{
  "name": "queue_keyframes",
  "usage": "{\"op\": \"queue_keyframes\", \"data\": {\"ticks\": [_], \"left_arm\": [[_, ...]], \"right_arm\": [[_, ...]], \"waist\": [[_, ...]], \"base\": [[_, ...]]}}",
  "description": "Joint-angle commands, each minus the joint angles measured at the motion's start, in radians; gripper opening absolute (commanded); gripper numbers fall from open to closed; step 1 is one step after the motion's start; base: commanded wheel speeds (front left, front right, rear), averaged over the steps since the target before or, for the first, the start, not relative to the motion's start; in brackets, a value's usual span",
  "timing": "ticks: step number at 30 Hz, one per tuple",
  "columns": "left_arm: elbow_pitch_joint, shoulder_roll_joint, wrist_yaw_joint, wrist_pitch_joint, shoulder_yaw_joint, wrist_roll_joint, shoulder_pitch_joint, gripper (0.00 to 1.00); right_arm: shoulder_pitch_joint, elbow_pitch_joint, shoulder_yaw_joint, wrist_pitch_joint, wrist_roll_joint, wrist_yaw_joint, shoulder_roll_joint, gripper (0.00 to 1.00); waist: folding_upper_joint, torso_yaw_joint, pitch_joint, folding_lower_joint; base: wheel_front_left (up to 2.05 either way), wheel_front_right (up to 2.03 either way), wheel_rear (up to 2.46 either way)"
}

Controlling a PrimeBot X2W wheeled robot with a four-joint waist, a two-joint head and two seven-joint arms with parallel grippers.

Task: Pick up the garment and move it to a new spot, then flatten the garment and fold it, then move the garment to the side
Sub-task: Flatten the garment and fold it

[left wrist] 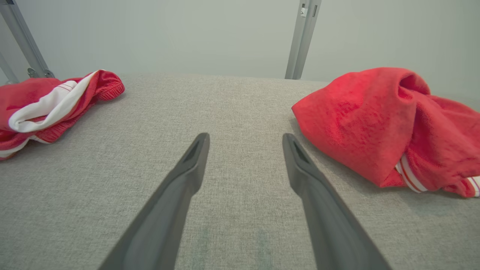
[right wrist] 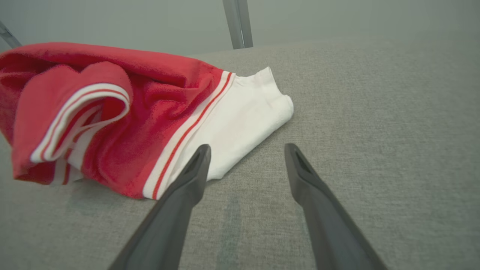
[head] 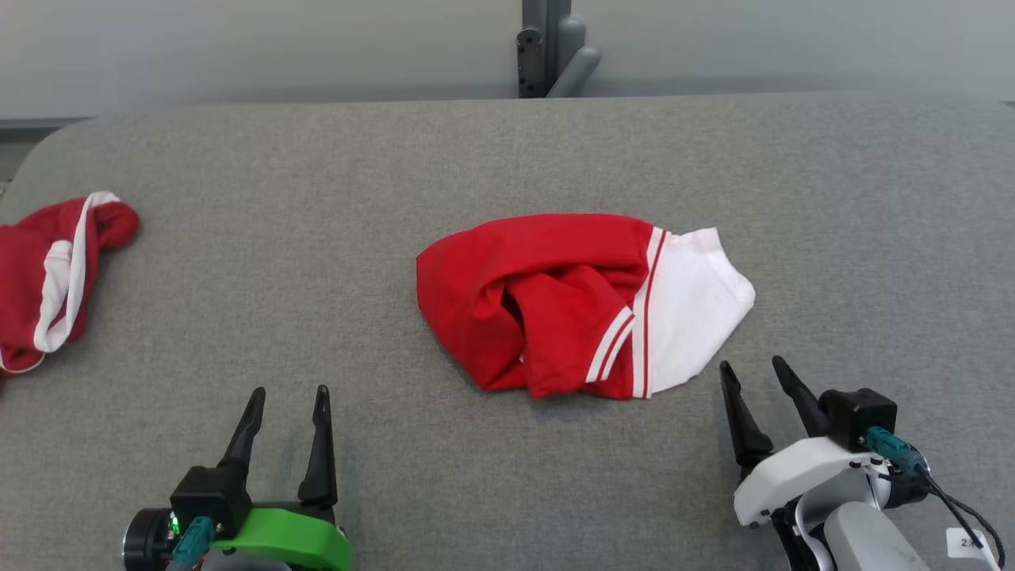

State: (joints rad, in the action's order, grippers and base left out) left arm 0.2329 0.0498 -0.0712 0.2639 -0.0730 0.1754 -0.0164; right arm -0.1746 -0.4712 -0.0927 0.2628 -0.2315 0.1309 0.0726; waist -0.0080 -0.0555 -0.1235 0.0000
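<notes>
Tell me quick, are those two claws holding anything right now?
Left gripper: open, holding nothing.
Right gripper: open, holding nothing, close to the red and white garment.

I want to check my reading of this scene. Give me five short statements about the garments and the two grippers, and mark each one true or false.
1. The crumpled red and white garment lies near the middle of the grey table. True.
2. The left gripper holds this garment. False: its fingers are open, hold nothing and are apart from the cloth.
3. A second red and white garment lies at the table's left edge. True.
4. The right gripper is shut. False: its fingers are open, close to the garment's white part.
5. The middle garment is folded flat. False: it is bunched up.
</notes>
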Motion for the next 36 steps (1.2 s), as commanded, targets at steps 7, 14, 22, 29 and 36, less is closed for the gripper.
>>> {"op": "queue_keyframes", "data": {"ticks": [7, 14, 22, 29, 36], "left_arm": [[0.011, 0.002, 0.002, 0.001, -0.041, 0.012, -0.049, 1.00], [0.016, 0.002, 0.008, 0.001, -0.042, 0.007, -0.057, 1.00], [0.025, 0.002, 0.003, 0.001, -0.050, 0.018, -0.042, 1.00], [0.044, 0.002, 0.001, 0.001, -0.090, 0.027, -0.014, 1.00], [0.054, 0.002, -0.006, 0.001, -0.145, 0.037, -0.014, 1.00]], "right_arm": [[-0.095, -0.135, 0.035, 0.003, -0.031, 0.000, -0.006, 1.00], [-0.145, -0.254, 0.042, -0.003, -0.085, 0.000, -0.018, 0.00], [-0.156, -0.055, 0.057, 0.002, -0.144, 0.000, 0.001, 0.00], [-0.234, 0.085, 0.003, 0.002, -0.159, 0.000, 0.097, 0.00], [-0.421, -0.001, -0.084, 0.002, -0.140, 0.000, 0.240, 0.00]], "waist": [[0.0080, -0.112, -0.096, 0.0000], [0.0080, -0.130, -0.100, 0.0000], [0.0080, -0.097, -0.059, 0.0000], [0.0080, -0.080, 0.000, 0.0000], [0.0080, -0.116, -0.005, 0.0000]], "base": [[0.00, 0.00, 0.00], [0.00, 0.00, 0.00], [0.00, 0.00, 0.00], [0.00, 0.00, 0.00], [0.00, 0.00, 0.00]]}}
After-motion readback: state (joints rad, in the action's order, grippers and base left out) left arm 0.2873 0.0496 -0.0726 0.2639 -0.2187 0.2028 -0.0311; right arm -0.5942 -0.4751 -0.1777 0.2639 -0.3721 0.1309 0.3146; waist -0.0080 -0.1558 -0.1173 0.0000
